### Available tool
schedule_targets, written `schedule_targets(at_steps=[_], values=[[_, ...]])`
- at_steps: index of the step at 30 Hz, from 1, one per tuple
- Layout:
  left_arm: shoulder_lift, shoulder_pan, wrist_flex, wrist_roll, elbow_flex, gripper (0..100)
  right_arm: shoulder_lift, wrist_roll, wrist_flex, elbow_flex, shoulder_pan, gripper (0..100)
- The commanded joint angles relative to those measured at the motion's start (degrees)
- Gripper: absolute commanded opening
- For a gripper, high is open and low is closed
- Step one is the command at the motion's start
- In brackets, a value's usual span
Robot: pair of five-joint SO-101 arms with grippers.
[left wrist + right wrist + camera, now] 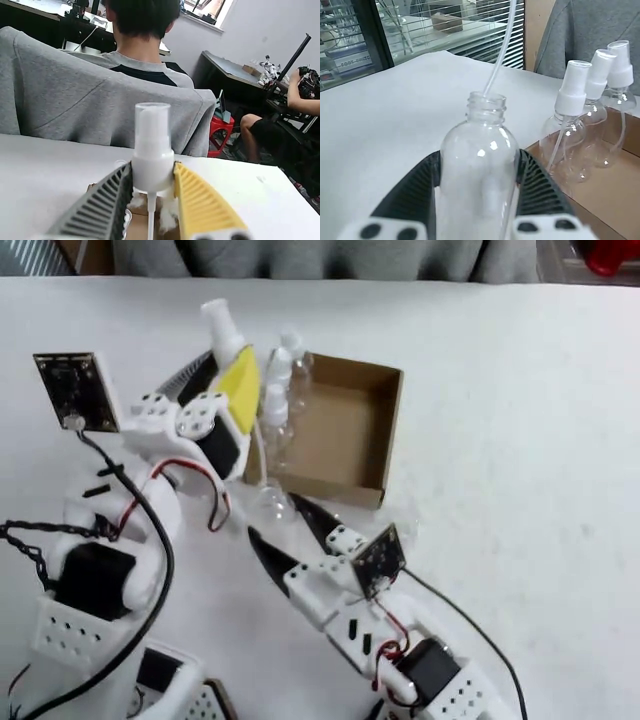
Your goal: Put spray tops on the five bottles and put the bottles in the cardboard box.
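Observation:
My left gripper (152, 170) is shut on a white spray top (152, 150), held above the table between its grey and yellow fingers (205, 210); the same spray top (222, 330) is held beside the cardboard box (345, 455). The thin tube (495, 65) hangs down to the open neck of a clear bottle (477, 165). My right gripper (479, 157) is shut on that bottle, upright, just in front of the box; the high view shows this right gripper (271, 515) with the bottle (270, 502). Three capped bottles (567, 130) stand in the box (605, 200) along its left wall.
Open white table lies to the right of and behind the box. Both arm bases and their cables (150, 540) crowd the near side. A person in a grey top (75, 100) sits with their back to the table's far edge.

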Motion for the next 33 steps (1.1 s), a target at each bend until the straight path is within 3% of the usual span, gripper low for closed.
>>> schedule_targets(at_steps=[1, 6, 15, 33], values=[[-3.3, -0.2, 1.8, -0.2, -0.6, 2, -0.7, -0.5, 0.0, 0.5, -0.6, 1.5], [-9.1, 1.5, 5.7, -0.2, 1.9, 2, -0.7, -0.5, 0.0, 0.5, -0.6, 1.5], [-16.6, 5.2, 0.0, -0.5, 15.6, 2, -0.7, -0.5, 0.0, 0.5, -0.6, 1.5], [-35.6, 8.4, 1.4, -0.6, 35.2, 2, -0.7, -0.5, 0.1, 0.5, -0.5, 1.5]])
